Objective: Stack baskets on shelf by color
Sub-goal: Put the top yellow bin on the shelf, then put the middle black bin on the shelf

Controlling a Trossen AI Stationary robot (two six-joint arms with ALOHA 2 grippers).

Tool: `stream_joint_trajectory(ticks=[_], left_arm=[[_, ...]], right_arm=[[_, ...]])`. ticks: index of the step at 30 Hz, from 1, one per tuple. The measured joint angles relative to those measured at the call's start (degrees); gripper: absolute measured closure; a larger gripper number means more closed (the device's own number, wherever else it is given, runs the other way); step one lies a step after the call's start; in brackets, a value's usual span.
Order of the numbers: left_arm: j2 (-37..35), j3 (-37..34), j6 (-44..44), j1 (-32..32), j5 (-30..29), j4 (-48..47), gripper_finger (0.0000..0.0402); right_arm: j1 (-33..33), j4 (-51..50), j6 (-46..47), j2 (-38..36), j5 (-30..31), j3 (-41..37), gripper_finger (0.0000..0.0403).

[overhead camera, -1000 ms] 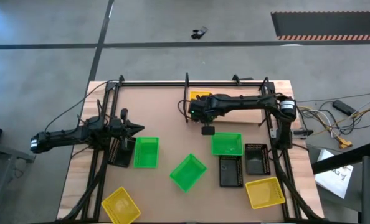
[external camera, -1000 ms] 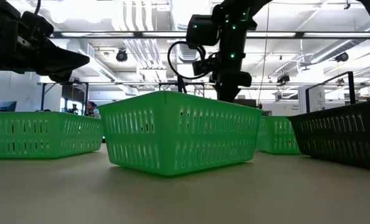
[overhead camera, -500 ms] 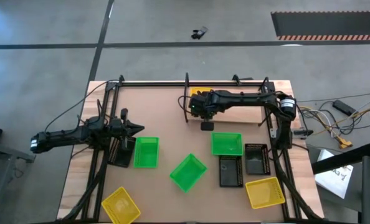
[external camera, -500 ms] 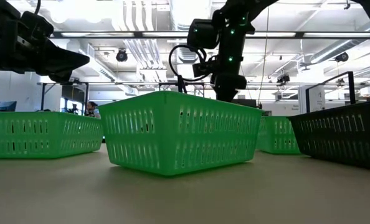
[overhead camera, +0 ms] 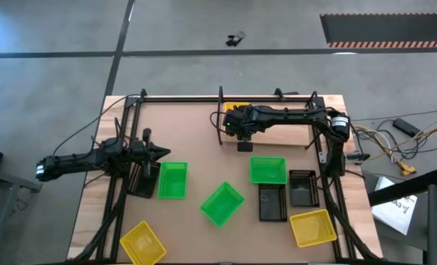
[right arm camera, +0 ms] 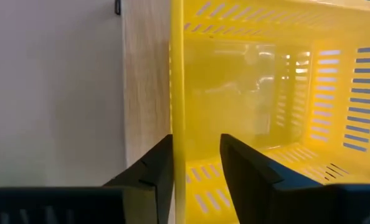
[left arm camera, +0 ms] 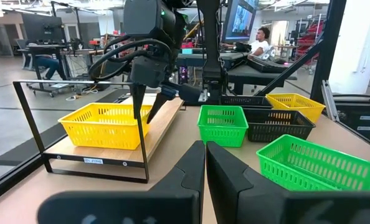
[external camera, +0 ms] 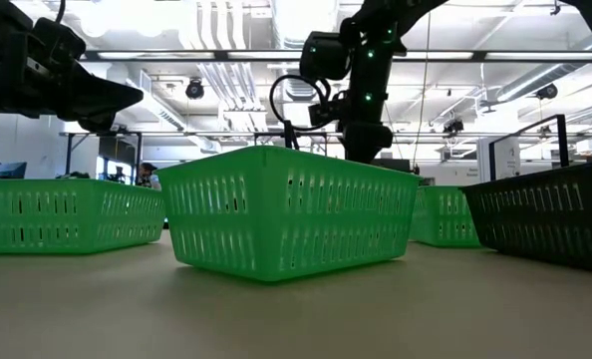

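Note:
A yellow basket (overhead camera: 233, 110) (left arm camera: 104, 124) stands with its bottom on the left end of the pale shelf (overhead camera: 292, 136). My right gripper (right arm camera: 196, 138) (left arm camera: 149, 106) is open above it and points down. One finger is inside and one outside the basket's wall (right arm camera: 177, 93) on the side toward the table's near edge. My left gripper (left arm camera: 205, 168) (overhead camera: 162, 152) is shut on nothing, above the table's left side. It is beside a green basket (overhead camera: 172, 180). My right gripper has its inner finger (right arm camera: 247, 168) standing clear of the yellow wall. Its outer finger (right arm camera: 154, 171) is right against the wall's outside. I cannot tell whether that finger touches it.
On the table lie two more green baskets (overhead camera: 222, 204) (overhead camera: 267, 170), three black ones (overhead camera: 272, 202) (overhead camera: 302, 188) and two yellow ones (overhead camera: 143, 243) (overhead camera: 312, 227). Thin black posts (left arm camera: 141, 143) frame the shelf. A person sits beyond the table (left arm camera: 260, 37).
My right gripper has shifted a little toward the table's far edge, over the shelf's left end.

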Motion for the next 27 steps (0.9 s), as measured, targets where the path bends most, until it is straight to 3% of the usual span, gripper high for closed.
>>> stream_joint_trajectory(ticks=[10,19,23,27], left_arm=[[0.0,0.0,0.0,0.0,-0.1,0.0,0.0402],[0.0,0.0,0.0,0.0,-0.4,0.0,0.0402],[0.0,0.0,0.0,0.0,-0.3,0.0,0.0402],[0.0,0.0,0.0,0.0,-0.3,0.0,0.0402]], right_arm=[[0.3,0.1,0.9,-1.2,0.1,0.0,0.0273],[1.8,-4.8,8.3,-8.2,0.5,-0.2,0.0264],[6.5,-7.2,14.8,-13.0,0.8,-3.2,0.0264],[15.4,-7.7,23.5,-19.1,0.8,-9.0,0.0264]])
